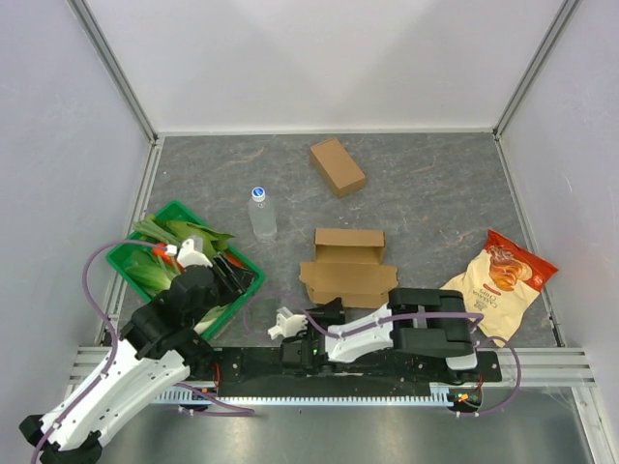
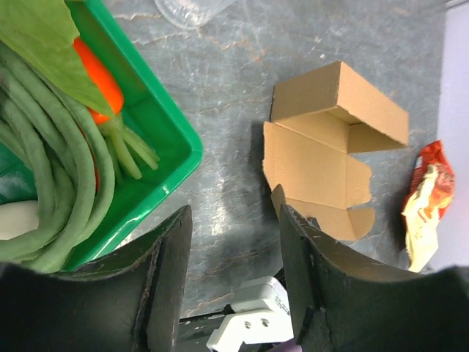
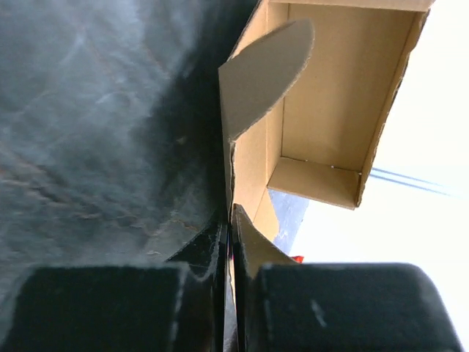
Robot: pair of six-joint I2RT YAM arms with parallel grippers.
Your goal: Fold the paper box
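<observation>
Likely light, thin and easily creased paper box [image 1: 348,266], best taken by a flap edge, as pinched in the closed right hand [image 3: 229,220], left hand [image 2: 234,213] open, empty.

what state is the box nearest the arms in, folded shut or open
Open. The box has its lid up, inside showing, and flaps unfolded; the right claw pinches one flap.

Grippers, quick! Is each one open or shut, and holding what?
Left gripper: open, holding nothing.
Right gripper: shut on a flap of the paper box.
</observation>
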